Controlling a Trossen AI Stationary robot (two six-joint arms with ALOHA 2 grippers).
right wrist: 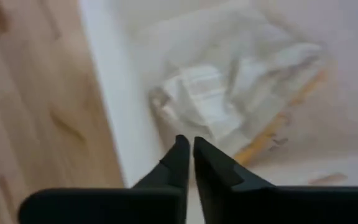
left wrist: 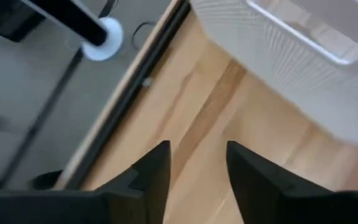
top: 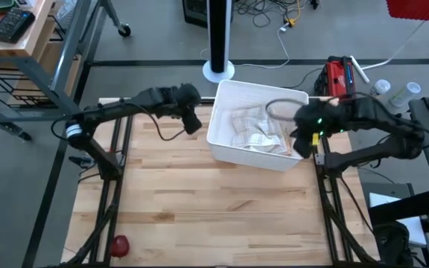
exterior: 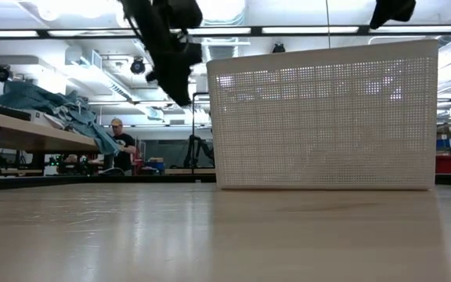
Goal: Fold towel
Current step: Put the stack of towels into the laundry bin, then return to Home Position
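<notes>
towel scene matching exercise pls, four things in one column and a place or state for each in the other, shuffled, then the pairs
Things:
1. towel
2. white basket
3. left end effector
4. right end effector

Places or states:
A. open, above bare wood beside the basket
B. crumpled inside the basket
C. shut, above the basket's edge
D. standing on the table's far side

Pairs: 1-B, 2-D, 3-A, 4-C

My two arms were dark, nearly black, built of slim tubes and bulkier joints; a black cable looped loosely beside my left forearm; a white band ringed that arm at its elbow; a small green light glowed on my right wrist; my left gripper (left wrist: 197, 163) and right gripper (right wrist: 188, 155) each ended in two matte black, wedge-shaped fingers.
</notes>
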